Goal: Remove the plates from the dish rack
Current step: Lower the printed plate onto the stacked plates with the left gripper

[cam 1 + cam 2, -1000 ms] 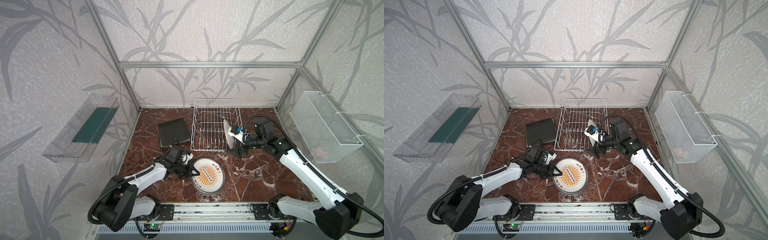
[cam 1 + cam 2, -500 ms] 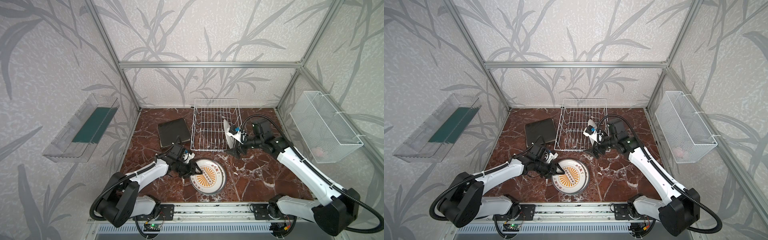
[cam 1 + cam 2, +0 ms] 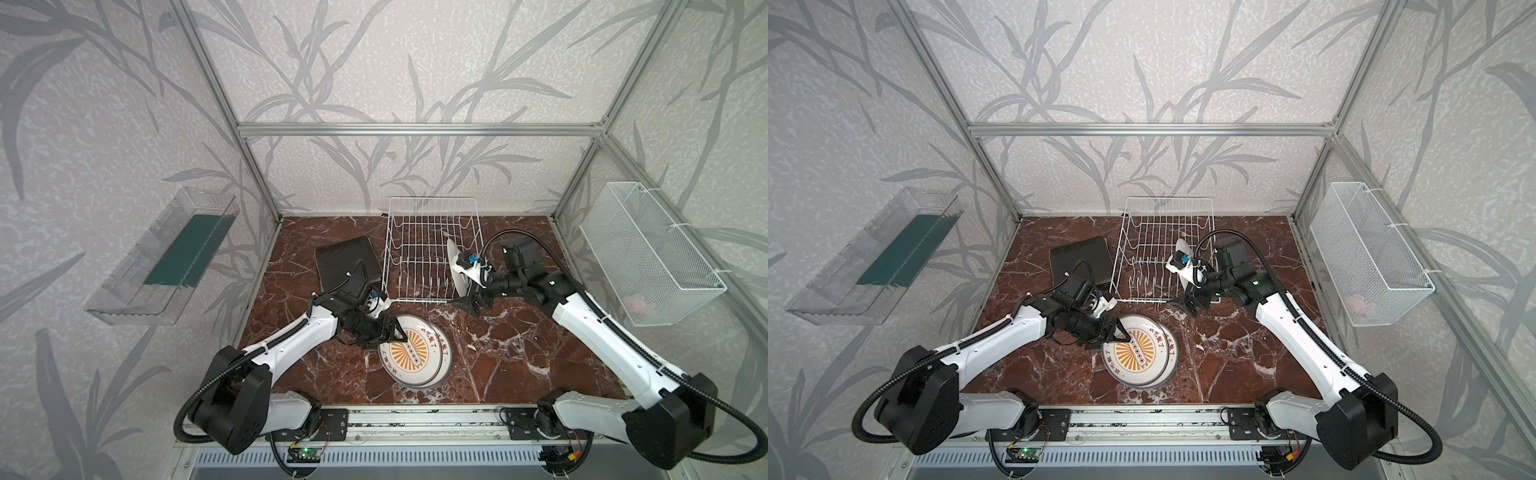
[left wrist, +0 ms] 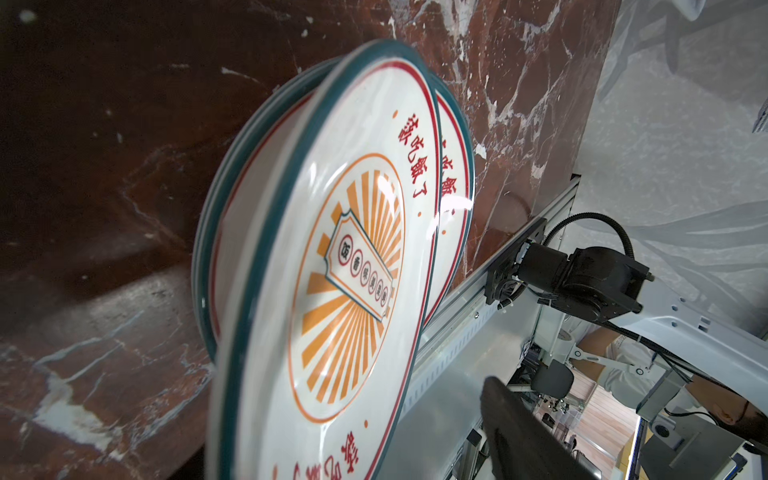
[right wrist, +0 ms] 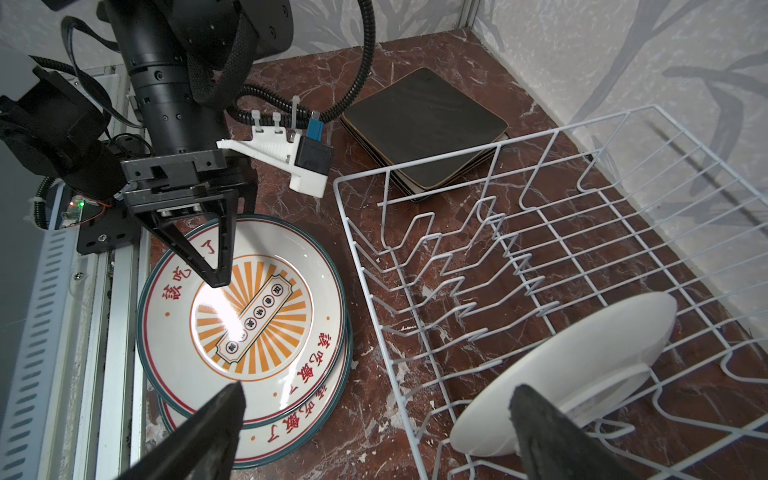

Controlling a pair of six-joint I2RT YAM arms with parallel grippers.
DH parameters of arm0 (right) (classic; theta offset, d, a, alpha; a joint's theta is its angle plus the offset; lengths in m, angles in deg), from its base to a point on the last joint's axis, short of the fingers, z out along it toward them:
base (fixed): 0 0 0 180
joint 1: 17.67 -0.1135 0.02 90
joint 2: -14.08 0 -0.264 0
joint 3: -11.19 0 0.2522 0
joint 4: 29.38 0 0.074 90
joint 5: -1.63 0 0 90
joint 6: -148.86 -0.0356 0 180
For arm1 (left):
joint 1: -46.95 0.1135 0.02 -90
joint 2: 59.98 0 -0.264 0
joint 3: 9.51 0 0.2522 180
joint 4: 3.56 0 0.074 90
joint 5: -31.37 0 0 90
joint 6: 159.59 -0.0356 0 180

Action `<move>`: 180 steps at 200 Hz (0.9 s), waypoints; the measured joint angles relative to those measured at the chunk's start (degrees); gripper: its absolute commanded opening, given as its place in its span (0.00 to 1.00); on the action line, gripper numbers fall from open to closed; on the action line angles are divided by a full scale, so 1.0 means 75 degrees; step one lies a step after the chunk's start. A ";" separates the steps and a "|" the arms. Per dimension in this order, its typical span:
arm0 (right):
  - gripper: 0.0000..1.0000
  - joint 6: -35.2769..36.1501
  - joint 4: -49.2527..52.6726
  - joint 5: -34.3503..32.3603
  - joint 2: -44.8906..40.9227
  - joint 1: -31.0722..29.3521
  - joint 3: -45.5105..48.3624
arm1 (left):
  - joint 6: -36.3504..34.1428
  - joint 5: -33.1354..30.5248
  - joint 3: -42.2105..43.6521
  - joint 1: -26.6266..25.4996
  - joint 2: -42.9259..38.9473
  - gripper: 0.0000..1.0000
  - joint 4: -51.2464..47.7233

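Two round plates point(image 3: 415, 353) point(image 3: 1140, 353) lie stacked face up on the marble table, their sunburst faces filling the left wrist view point(image 4: 353, 249). My left gripper point(image 3: 390, 336) point(image 3: 1113, 338) is open over their left rim, holding nothing; one finger point(image 4: 523, 432) stands apart from the top plate. A round white plate point(image 3: 455, 266) point(image 5: 582, 361) stands on edge in the dish rack point(image 3: 432, 232) point(image 5: 540, 257), at its near right corner. My right gripper point(image 3: 473, 291) point(image 5: 374, 436) is wide open there, one finger beside the plate's back. Black-backed square plates point(image 3: 347, 264) point(image 5: 424, 124) are stacked left of the rack.
A clear plastic tray point(image 3: 166, 257) hangs on the left wall and a fine-mesh white basket point(image 3: 648, 253) on the right wall. An aluminium rail point(image 3: 415, 424) with both arm bases runs along the table's front edge.
My left gripper has opened and let go of the top round plate, whose left rim is still tilted up off the one below. The right arm has shifted only slightly by the rack's corner.
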 measured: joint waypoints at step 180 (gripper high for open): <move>0.99 -0.0026 0.0003 -0.0102 0.0119 -0.0085 -0.0108 | -0.0784 -0.0460 -0.0979 -0.0446 0.1483 0.84 -0.1195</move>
